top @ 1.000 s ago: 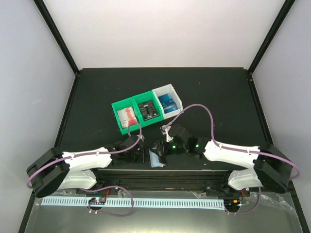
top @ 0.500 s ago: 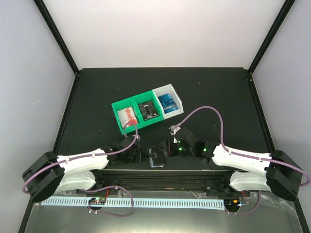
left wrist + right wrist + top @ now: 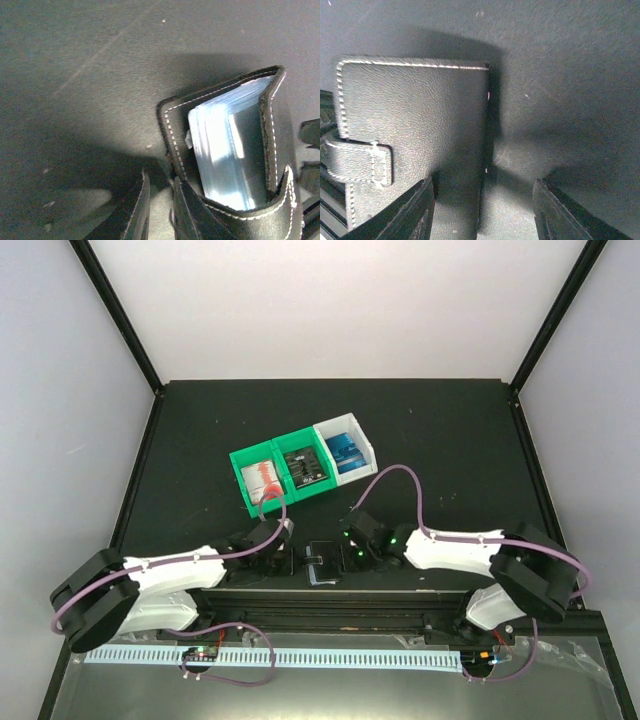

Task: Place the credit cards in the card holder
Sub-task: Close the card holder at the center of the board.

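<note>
The card holder (image 3: 322, 568) lies near the table's front edge between my two grippers. In the left wrist view the card holder (image 3: 225, 145) gapes a little and shows its pale blue sleeves. My left gripper (image 3: 289, 561) (image 3: 160, 212) sits at its left edge, jaws only narrowly apart with bare table between them and one finger (image 3: 187, 212) against the cover. My right gripper (image 3: 346, 547) (image 3: 482, 212) is open; the black cover (image 3: 415, 110) with its strap ends between the jaws. Red-and-white credit cards (image 3: 262, 477), black ones (image 3: 305, 466) and blue ones (image 3: 348, 452) lie in bins.
The joined green bins (image 3: 240, 465) and the white bin (image 3: 365, 440) stand behind the grippers at mid table. Black posts frame the table's back corners. A metal rail (image 3: 330, 600) runs along the front edge just below the card holder.
The card holder showed its pale inside a second ago and now lies nearly folded. My right gripper has drawn left towards it, its arm folding in. The left gripper has barely shifted.
</note>
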